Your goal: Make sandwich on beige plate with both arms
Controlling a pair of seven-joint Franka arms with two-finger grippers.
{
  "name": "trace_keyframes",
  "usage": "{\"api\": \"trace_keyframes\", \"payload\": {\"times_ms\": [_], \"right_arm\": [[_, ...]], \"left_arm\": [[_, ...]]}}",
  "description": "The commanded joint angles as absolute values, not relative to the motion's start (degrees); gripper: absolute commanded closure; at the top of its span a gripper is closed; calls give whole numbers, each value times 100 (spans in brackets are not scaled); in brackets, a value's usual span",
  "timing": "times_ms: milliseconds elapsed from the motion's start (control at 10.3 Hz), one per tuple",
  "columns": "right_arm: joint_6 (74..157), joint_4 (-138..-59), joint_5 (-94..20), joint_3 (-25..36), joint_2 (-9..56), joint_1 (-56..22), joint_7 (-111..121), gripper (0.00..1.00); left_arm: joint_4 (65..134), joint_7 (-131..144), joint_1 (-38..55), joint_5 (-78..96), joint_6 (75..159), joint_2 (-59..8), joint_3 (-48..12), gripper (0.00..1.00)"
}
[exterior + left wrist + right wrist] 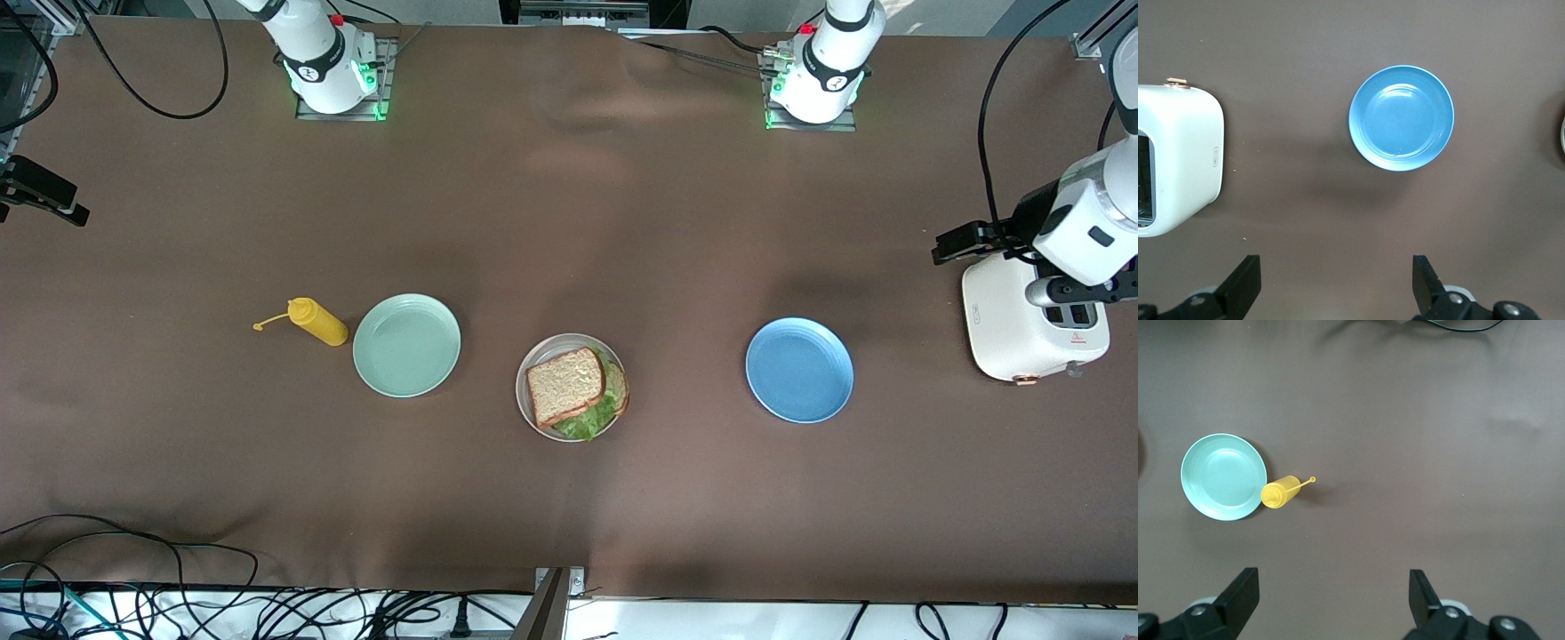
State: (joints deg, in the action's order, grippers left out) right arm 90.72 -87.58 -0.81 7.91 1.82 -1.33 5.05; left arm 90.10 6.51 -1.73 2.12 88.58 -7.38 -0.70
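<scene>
Front view shows the sandwich (576, 388) on the beige plate (526, 402), between two other plates. It looks soft and light; hold the crust edges. Both jaws stand wide open, empty.

Right wrist view, contents:

- Table (1418, 440): brown cloth-covered surface filling the whole view, faintly creased in places.
- Mint green plate (1223, 477): round, raised rim, nothing on it, lying flat on the table.
- Yellow squeeze bottle (1279, 493): lying on the table just beside the plate's rim, seen nearly end-on; its small tethered cap (1312, 479) sticks out on a thin strap, away from the plate.
- Right gripper (1335, 593): two black fingers (1245, 587) spread wide apart with nothing between them, hanging high over bare cloth, well apart from plate and bottle.
- Black cable (1458, 325): a short loop at the table's edge.
</scene>
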Motion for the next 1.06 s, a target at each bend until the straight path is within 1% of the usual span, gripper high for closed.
{"api": "trace_keyframes", "payload": {"times_ms": [0,193,290,387,966], "right_arm": [[8982,-8710,-141,747,123,-105,659,0],[8982,-8719,-132,765,123,-105,668,0],[8991,-8710,-106,773,123,-105,668,0],[8983,-8710,-105,765,123,-105,659,0],[9000,-8684,-114,729,123,-114,650,0]], "left_arm": [[8913,633,-202,71,8728,-633,-79,0],[8816,589,-211,44,8492,-633,-62,0],[8563,537,-307,53,8429,-642,-27,0],[8508,641,-299,35,8385,-685,-52,0],[8499,668,-246,-114,8481,-703,-88,0]]}}
